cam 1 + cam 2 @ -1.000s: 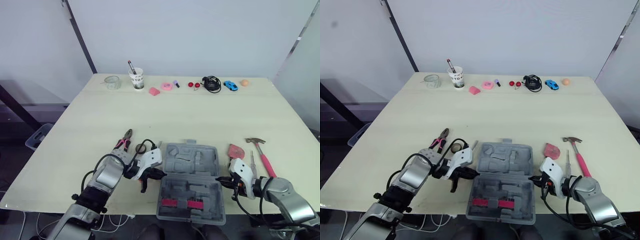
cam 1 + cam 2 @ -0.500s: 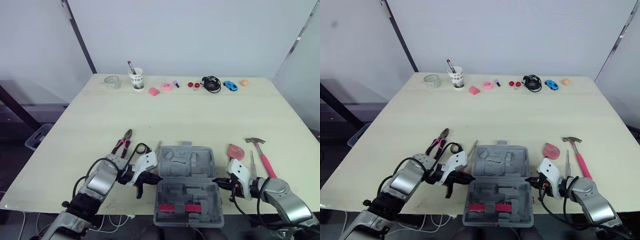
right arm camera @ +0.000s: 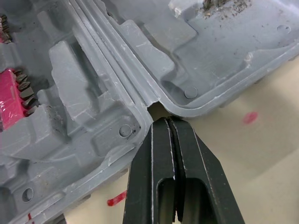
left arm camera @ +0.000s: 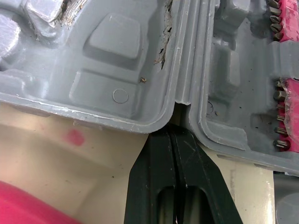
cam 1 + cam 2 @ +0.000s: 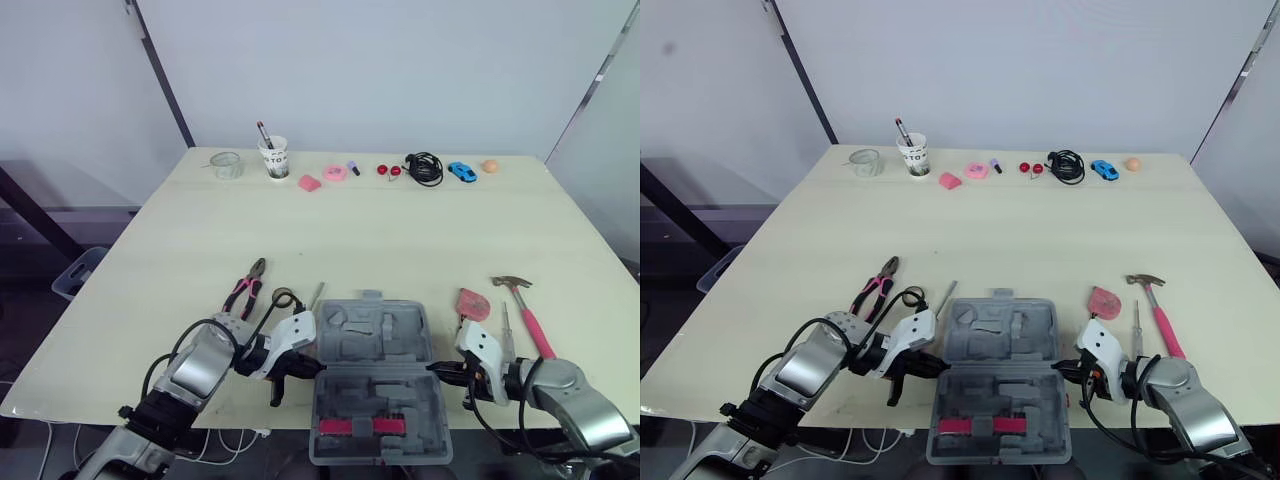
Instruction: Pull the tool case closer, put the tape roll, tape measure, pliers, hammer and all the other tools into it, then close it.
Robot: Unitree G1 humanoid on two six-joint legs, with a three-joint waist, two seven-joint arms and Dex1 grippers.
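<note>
Tool case against closed left hand

The grey moulded plastic tool case carries a pink strip of bits at its 6 o'clock edge. The pink-handled hammer and pink-and-black-handled pliers lie on the pale cream desk.

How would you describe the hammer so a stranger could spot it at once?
Start at the pale table, then the open grey tool case at its near edge. On the robot's right of the case lies the hammer, the one tool there with a long pink handle and metal claw head.
</note>
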